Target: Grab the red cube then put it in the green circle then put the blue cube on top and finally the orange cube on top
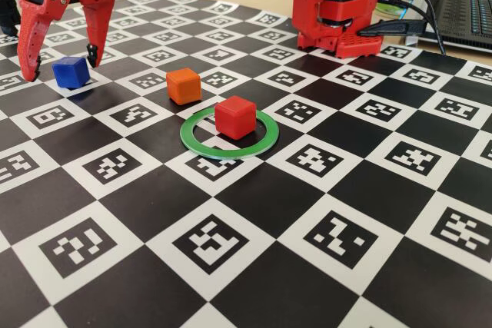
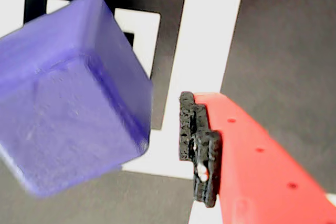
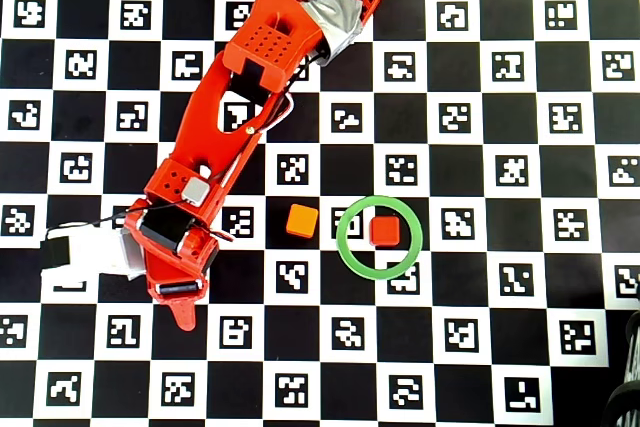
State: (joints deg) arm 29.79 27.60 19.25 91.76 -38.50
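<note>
The red cube (image 1: 234, 117) sits inside the green circle (image 1: 185, 134) on the checkered board; in the overhead view the red cube (image 3: 384, 231) is right of centre in the ring (image 3: 340, 237). The orange cube (image 1: 184, 85) stands just left of the ring, also in the overhead view (image 3: 301, 220). The blue cube (image 1: 71, 72) rests on the board at far left. My gripper (image 1: 61, 65) is open and straddles it, fingertips low on either side. In the wrist view the blue cube (image 2: 68, 114) fills the left, with a gap to one black finger pad (image 2: 199, 150). The arm hides the blue cube in the overhead view.
The red arm base (image 1: 330, 5) stands at the back of the board, with a laptop (image 1: 461, 13) and cables behind it on the right. The arm (image 3: 250, 87) stretches diagonally over the board's left half in the overhead view.
</note>
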